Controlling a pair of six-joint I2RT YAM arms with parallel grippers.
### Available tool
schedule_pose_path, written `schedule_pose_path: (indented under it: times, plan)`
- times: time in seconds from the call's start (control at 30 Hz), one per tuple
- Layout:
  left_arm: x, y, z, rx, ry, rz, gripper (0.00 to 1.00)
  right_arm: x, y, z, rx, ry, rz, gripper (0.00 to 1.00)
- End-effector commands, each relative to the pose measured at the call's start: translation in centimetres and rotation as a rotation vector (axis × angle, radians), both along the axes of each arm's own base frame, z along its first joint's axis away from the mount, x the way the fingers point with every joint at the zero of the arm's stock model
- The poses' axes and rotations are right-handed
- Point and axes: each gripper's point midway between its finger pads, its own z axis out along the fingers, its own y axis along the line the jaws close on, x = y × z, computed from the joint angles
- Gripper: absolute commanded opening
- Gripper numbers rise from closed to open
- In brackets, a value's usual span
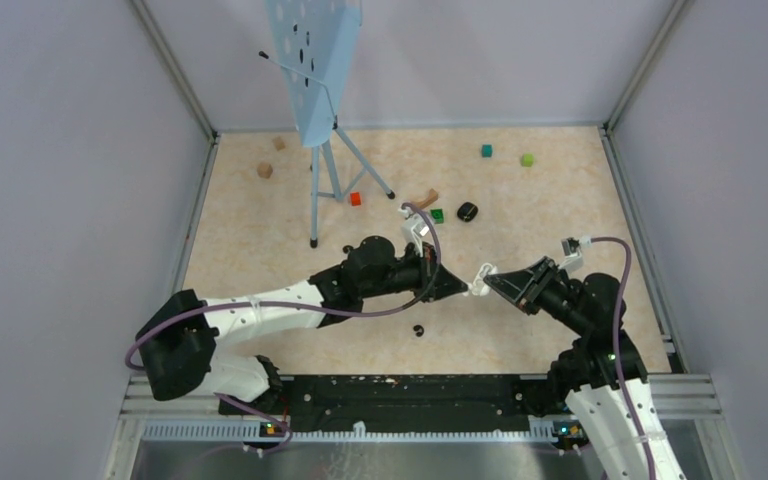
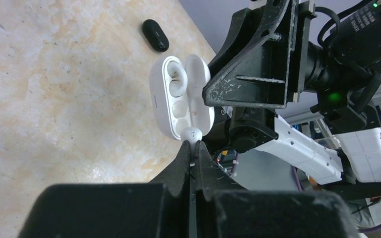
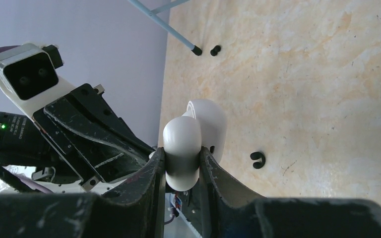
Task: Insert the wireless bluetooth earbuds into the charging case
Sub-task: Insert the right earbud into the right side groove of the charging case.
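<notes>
Two-handed work just out from the arm bases. Nearest of all, closer in than the charging case (image 1: pixel 479 288) and off to its left: one black earbud (image 1: pixel 418 330), C-shaped, lying alone on the marbled table (image 1: pixel 260 230), well apart from the case.

Next out, the left gripper (image 2: pixel 193 148), jaws squeezed nearly together on a white earbud (image 2: pixel 193 134), barely a sliver between the fingertips. That bud right at the case's near rim, just below the bare pocket; touching or not, cannot tell.

Facing it, the right gripper (image 3: pixel 182 161), jaws narrow and clamped on the case's rounded body, one finger on each side, case held off the table. Lid (image 3: pixel 209 124) swung open behind the body. Inside, a second white earbud (image 2: pixel 177 77) already seated in the upper pocket, hook curled around.

Beyond the case: black oval pod (image 1: pixel 467 211), with a dark green cube (image 1: pixel 437 215) just beside it on the left, then a wooden block (image 1: pixel 426 198) lying askew, and a red cube (image 1: pixel 355 198) farther left.

Farther beyond and left of the case: blue music stand (image 1: pixel 315 70) on its tripod, with a small black bit (image 3: pixel 215 49) just beside one foot, too small to name.

Farthest from the case, toward the back wall: wooden cube (image 1: pixel 265 170), second wooden cube (image 1: pixel 279 143), teal cube (image 1: pixel 486 150), lime cube (image 1: pixel 527 159).
</notes>
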Motion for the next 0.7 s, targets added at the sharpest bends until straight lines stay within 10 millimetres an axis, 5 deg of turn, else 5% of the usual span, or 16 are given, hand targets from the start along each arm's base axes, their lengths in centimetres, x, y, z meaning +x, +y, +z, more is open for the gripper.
schedule_pose_path:
  times: [0.0, 0.67]
  plan:
    - [0.7, -1.0, 3.9, -0.115, -0.055, 0.019, 0.00, 0.1, 0.0, 1.2, 0.019, -0.042, -0.006, 0.00]
    - [0.9, -2.2, 2.9, -0.119, -0.025, 0.033, 0.00, -0.3, -0.1, 1.0, 0.028, -0.030, -0.006, 0.00]
